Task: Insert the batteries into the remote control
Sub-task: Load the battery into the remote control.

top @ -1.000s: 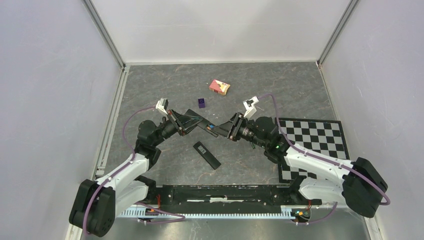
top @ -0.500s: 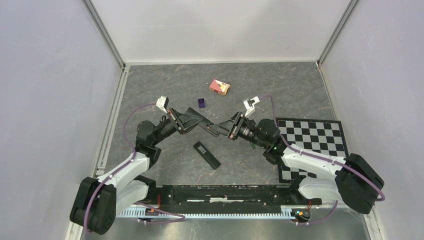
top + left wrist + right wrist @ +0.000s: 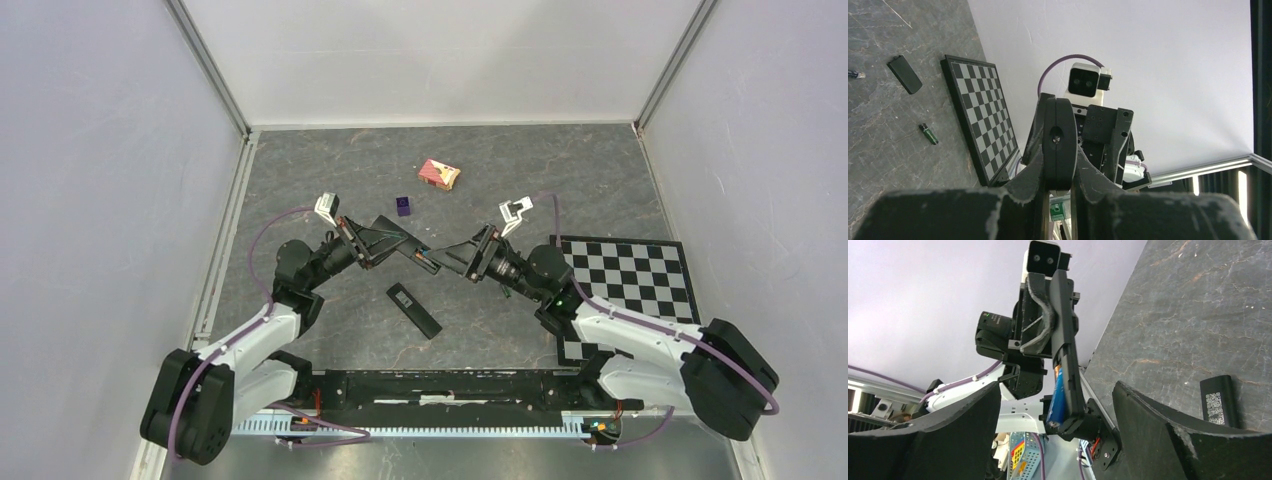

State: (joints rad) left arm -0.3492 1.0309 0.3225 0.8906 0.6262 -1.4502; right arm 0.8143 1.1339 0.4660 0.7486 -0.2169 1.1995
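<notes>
**Left arm holding the remote up, right fingers standing wide beside it**

The grey marbled table [image 3: 330,170] is filling the middle of the top view, with both arms reaching in from the bottom edge and meeting near the centre. A checkerboard mat [image 3: 630,280] is lying at the right of that frame.

The left gripper [image 3: 392,238] is clamping the remote control [image 3: 422,256] by one end and holding it above the table, its free end pointing right towards the other arm. The right gripper [image 3: 445,258] is hovering just at that free end. In the right wrist view its fingers [image 3: 1198,435] are standing far apart with nothing gripped between them.

In that same view the remote control [image 3: 1065,340] is showing an open compartment, and the blue battery [image 3: 1058,392] is sitting inside it near the lower end.

A flat black bar [image 3: 413,311] with a pale label is lying on the table below the two grippers, apart from both. A red-and-white box [image 3: 438,174] and a small purple cube [image 3: 403,206] are sitting higher up in the top view.

The green battery [image 3: 928,134] is lying on the table at the left of the left wrist view, near the mat's edge.
</notes>
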